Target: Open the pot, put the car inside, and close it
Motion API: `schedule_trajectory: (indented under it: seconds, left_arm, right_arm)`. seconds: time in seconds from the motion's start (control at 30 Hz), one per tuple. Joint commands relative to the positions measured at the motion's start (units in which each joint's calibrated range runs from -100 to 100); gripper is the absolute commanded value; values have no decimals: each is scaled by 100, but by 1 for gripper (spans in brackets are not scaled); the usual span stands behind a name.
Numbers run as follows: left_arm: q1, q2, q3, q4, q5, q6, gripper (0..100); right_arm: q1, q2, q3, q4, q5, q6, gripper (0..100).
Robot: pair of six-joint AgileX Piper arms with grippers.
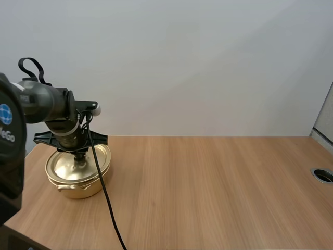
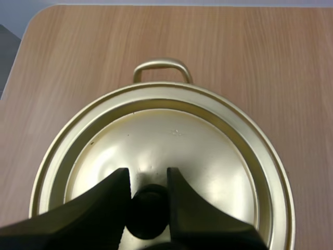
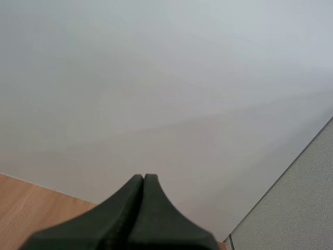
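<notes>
Two end effectors: the left end effector (image 2: 147,177) pinches the black knob (image 2: 149,208) of the lid (image 2: 177,146), almost seated on the gold pot (image 1: 78,190) at the left of the table (image 1: 208,192); the right end effector (image 3: 143,179) is closed, empty. A shallow pinch could drop the lid.

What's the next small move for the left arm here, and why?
Probably lower the lid the last bit onto the pot and let go. The left gripper pinches the black knob from both sides, and the lid is almost down on the gold pot, so the grip looks made and the pot is being closed again. A gentle lowering should seat the lid without dragging the pot.
</notes>
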Motion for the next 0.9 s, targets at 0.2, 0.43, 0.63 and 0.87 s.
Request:
schedule_trajectory:
  seconds: [0.2,0.43,0.63,0.87]
  left_arm:
    - [30,337,-4,-8,-74,102,0]
    - [30,486,-4,-40,-247,153,0]
    - [30,486,-4,-100,-318,153,0]
    - [30,486,-4,-124,-318,153,0]
  right_arm:
    - [-1,-7,-6,65,0,2,0]
    - [-1,-7,-6,65,0,2,0]
    - [-1,-7,-6,65,0,2,0]
    - [-1,-7,-6,65,0,2,0]
